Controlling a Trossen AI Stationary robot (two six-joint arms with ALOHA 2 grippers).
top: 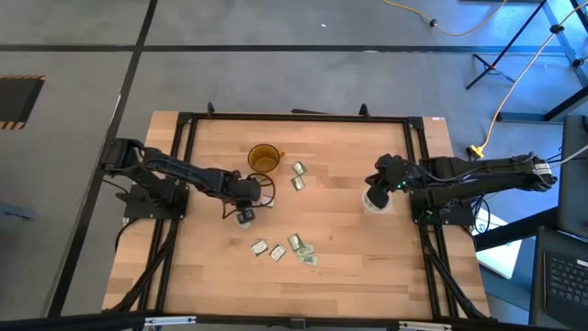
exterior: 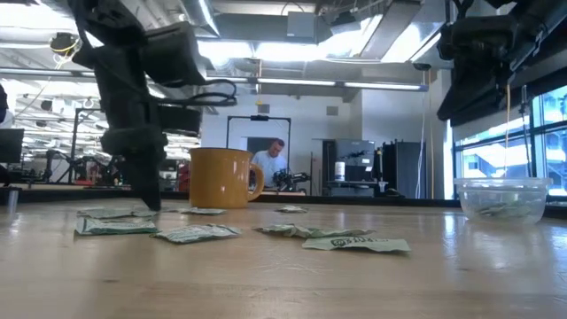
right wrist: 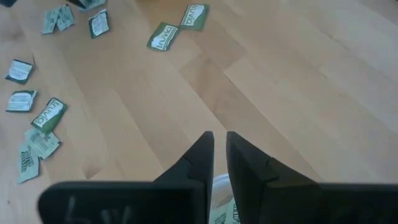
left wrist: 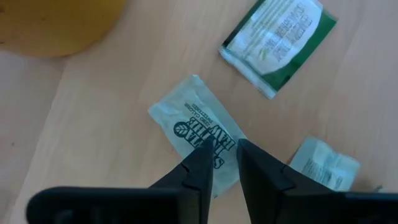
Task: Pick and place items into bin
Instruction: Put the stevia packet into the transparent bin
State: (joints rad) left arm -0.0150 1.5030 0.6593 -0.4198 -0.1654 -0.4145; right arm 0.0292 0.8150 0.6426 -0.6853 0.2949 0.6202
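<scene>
The left pincer (left wrist: pixel 221 163) hangs low over a pale packet (left wrist: pixel 198 134), tips a narrow gap apart, gripping nothing; the amber cup (top: pixel 264 159) stands close behind it. More packets (top: pixel 292 247) lie on open desk (top: pixel 349 267) between the arms. The right pincer (right wrist: pixel 219 149), tips nearly together, hovers above the bin (exterior: pixel 500 198) near the desk's right edge.

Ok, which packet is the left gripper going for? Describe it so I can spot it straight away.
Start at the amber mug near the table's far edge. Just in front of it, the left gripper hangs right above a pale, whitish packet with dark block lettering. Its neighbour nearby has a deep green border, and most of the other packets sit in a loose group nearer the table's front.
</scene>
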